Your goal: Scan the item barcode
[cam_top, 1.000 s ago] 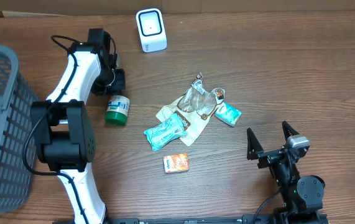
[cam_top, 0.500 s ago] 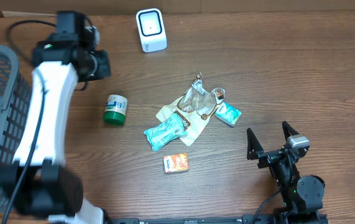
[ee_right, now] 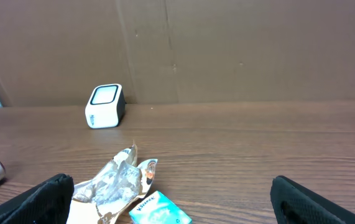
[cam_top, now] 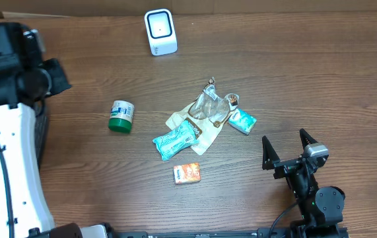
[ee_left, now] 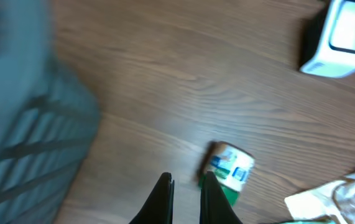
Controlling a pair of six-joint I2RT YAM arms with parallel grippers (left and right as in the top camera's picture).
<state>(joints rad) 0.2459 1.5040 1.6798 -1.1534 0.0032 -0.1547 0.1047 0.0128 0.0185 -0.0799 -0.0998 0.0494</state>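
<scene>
I see the left gripper [ee_left: 186, 179] high above the left part of the table, and its two fingers are pressed together with nothing between them. In the left wrist view it hangs over bare wood, and the small bottle [cam_top: 122, 116] is just beyond the fingertips, not touched by them. This bottle, white with a green cap, lies on its side on the table [cam_top: 320, 73], between the grey basket [ee_left: 28, 143] on the left and the heap of packets in the middle. The white scanner [cam_top: 160, 31] stands at the far edge of the table, well apart from the bottle. In the heap I can tell a crumpled clear wrapper [cam_top: 209, 106], a teal pouch [cam_top: 175, 139] and a teal tissue pack [cam_top: 242, 121]; a small orange box [cam_top: 187, 173] lies alone, nearer to me than the heap. The right gripper [cam_top: 286, 147] is held well above the table at the near right side, its fingers spread wide, and it holds nothing. The left wrist picture is blurred, so I cannot read the label of the bottle.
</scene>
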